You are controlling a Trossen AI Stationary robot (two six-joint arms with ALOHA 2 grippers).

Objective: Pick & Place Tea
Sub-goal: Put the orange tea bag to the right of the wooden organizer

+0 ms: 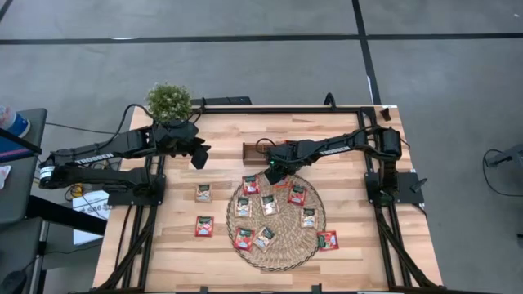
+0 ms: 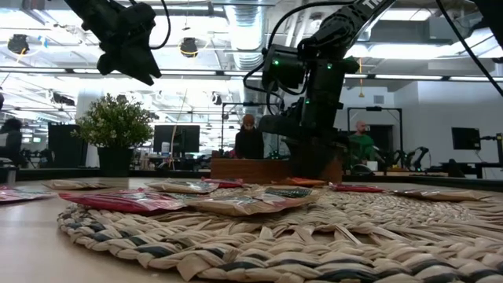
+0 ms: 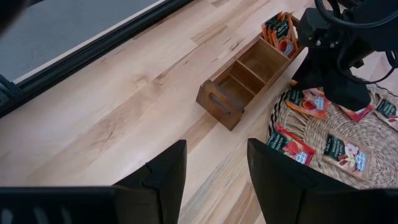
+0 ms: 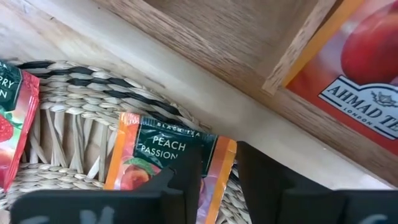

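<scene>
1. An open-plan lab or office: dark monitors [image 2: 174, 138] on desks, seated people [image 2: 250, 140] behind.
2. Exposed ceiling ducts [image 2: 250, 23] and strip lighting.
3. Metal-framed wooden worktop [image 1: 221, 139] on grey floor [image 1: 245, 65].

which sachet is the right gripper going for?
The orange peach-passion tea sachet at the round woven wicker mat's edge nearest the brown wooden tray. The right gripper has its fingers around it; other sachets lie farther off.
</scene>
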